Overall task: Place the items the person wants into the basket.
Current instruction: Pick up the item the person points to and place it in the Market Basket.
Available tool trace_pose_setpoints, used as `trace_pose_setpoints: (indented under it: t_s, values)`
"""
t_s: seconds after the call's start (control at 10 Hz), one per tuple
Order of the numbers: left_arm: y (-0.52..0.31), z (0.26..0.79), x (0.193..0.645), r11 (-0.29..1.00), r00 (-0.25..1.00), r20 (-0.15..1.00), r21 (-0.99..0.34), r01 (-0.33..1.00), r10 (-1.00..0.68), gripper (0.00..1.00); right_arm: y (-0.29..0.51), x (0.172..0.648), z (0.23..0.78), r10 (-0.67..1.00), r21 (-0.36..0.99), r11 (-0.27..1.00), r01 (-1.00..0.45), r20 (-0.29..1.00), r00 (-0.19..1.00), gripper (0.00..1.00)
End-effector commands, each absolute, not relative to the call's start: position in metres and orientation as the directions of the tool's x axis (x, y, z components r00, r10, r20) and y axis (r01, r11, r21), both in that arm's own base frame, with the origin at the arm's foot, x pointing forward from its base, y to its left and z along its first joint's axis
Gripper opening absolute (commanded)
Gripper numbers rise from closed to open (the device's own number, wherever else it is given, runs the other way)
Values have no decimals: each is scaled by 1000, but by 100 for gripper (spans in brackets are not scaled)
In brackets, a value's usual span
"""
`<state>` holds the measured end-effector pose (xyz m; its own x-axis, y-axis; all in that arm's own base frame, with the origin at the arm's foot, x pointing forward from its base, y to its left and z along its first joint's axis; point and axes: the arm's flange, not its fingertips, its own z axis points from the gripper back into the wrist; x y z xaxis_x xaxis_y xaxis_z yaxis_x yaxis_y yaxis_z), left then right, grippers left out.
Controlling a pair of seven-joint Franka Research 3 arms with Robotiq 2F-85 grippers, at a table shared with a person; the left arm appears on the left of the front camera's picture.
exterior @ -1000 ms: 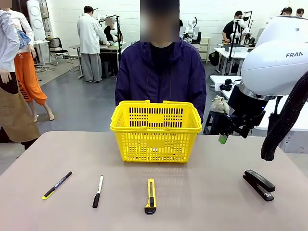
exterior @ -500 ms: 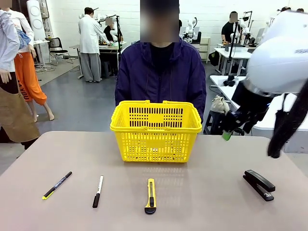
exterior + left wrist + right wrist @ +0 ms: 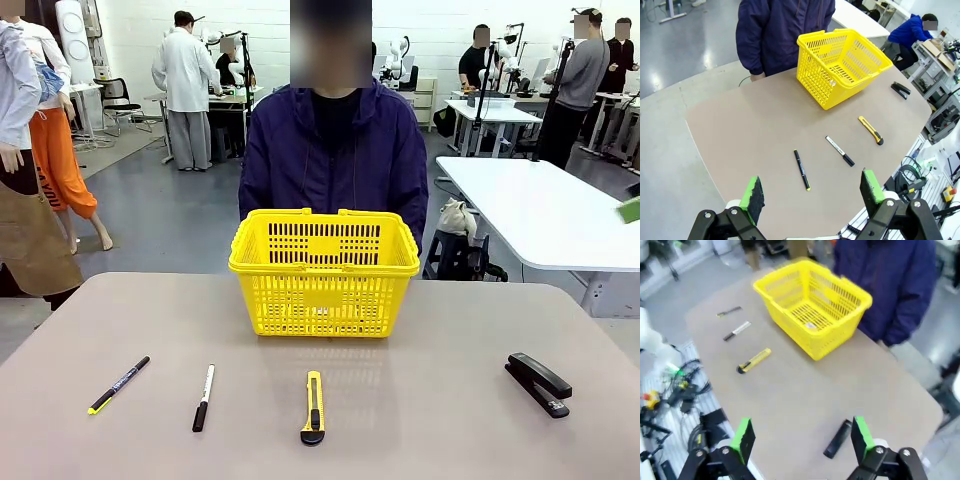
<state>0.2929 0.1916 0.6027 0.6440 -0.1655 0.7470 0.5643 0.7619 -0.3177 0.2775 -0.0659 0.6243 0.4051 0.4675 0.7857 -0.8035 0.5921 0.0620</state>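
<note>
A tan table (image 3: 450, 340) with rounded corners and wide bare room. The person (image 3: 335, 150) stands at its far edge behind the yellow basket (image 3: 324, 300), placed, I judge, where we both can reach. Along my near edge, spaced well apart for clean picking, lie the stapler (image 3: 538, 383) at my right, then cutter (image 3: 314, 406), marker (image 3: 203, 397) and pen (image 3: 118, 385). My left gripper (image 3: 811, 195) and right gripper (image 3: 802, 435) hang high above, fingers spread, holding nothing.

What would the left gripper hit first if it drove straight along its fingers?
Probably the black pen lying on the table: its yellow end sits about midway between the pads of the open left gripper. Nothing shows in between, though depth is hard to judge.
</note>
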Motion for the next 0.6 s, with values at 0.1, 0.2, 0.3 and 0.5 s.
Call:
trace_pose_setpoints:
  t_s: [0.1, 0.2, 0.3, 0.5]
  values:
    - [192, 602, 292, 753, 627, 761, -312, 580, -168, 100, -141, 270, 613, 389, 174, 473, -864, 839, 382, 100]
    - [192, 602, 292, 753, 627, 761, -312, 580, -168, 100, -161, 266, 607, 356, 157, 517, -842, 855, 378, 100]
    - [192, 602, 292, 753, 627, 761, -312, 580, -168, 100, -170, 269, 598, 358, 159, 542, -825, 845, 398, 100]
    - [192, 602, 292, 753, 627, 761, -312, 580, -168, 100, -177, 279, 583, 386, 143, 577, -804, 820, 422, 100]
